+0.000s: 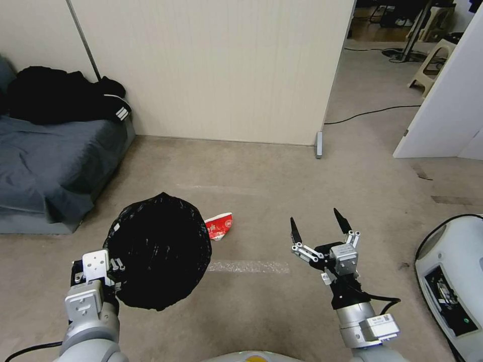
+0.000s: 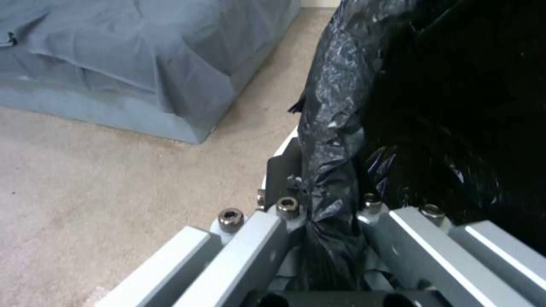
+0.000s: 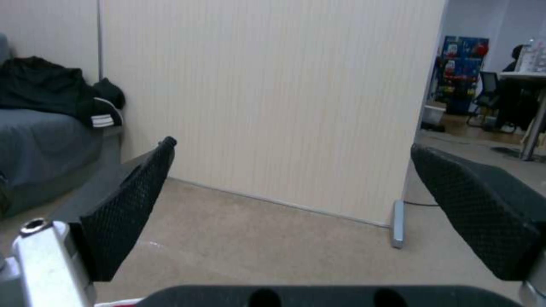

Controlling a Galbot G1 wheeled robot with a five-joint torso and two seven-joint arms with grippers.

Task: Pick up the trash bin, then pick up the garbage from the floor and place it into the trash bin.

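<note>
My left gripper (image 1: 108, 269) has its jaws pinching the black-bagged rim of the trash bin (image 1: 158, 251), held off the floor at my left front. Just beyond its right edge a red-white wrapper lies on the floor; its red print is too small to read. My right gripper (image 1: 322, 229) hangs with jaws spread over bare floor, the partition wall (image 1: 211, 70) well ahead.

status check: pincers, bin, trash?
Left pincer shut on black-bagged round trash bin rim. Right pincer open, empty. Red-white wrapper on floor right of bin. Path unobstructed.
</note>
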